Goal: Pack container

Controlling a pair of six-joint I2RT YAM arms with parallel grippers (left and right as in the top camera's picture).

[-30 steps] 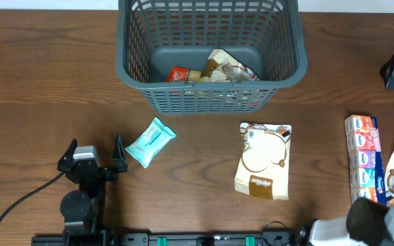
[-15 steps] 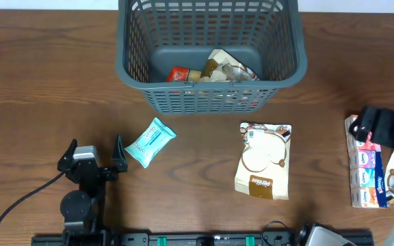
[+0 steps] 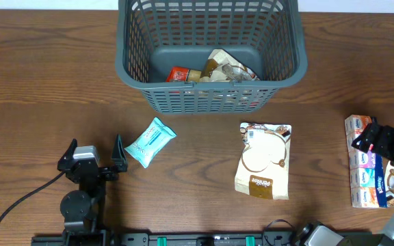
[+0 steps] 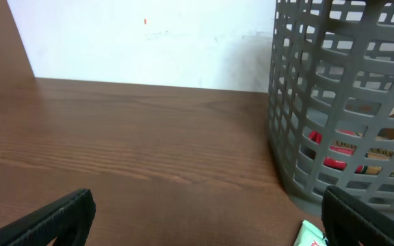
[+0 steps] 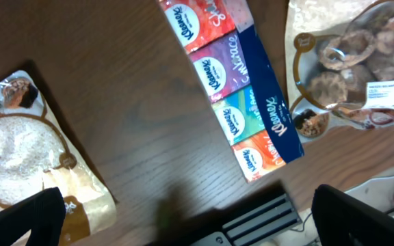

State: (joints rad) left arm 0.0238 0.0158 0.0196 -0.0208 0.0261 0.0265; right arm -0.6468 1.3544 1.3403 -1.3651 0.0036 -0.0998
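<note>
Four packs lay on the table [image 3: 46,68] outside the container [image 3: 211,101], which stood at the far middle with a few snack packs already on its base. So the packing was, in my judgement, partly done.

The right gripper [image 5: 187,201] hung above the tissue pack [image 5: 234,89], its jaws spread wide and holding nothing. A clear pouch of brown pieces [image 5: 351,68] lay just beside the tissues.

The left gripper [image 3: 93,149] was held up above the table near the front edge, also spread wide and empty, with the teal wipes pack [image 3: 150,141] just beside one finger. A brown and white pouch [image 3: 263,160] lay between the two arms.

The step in hand seemed to be the reach for the tissue pack. The next move would call for lowering the right jaws across the narrow width of the pack without catching the neighbouring pouch. After that it would need to close, lift and carry the pack over the high rim.
</note>
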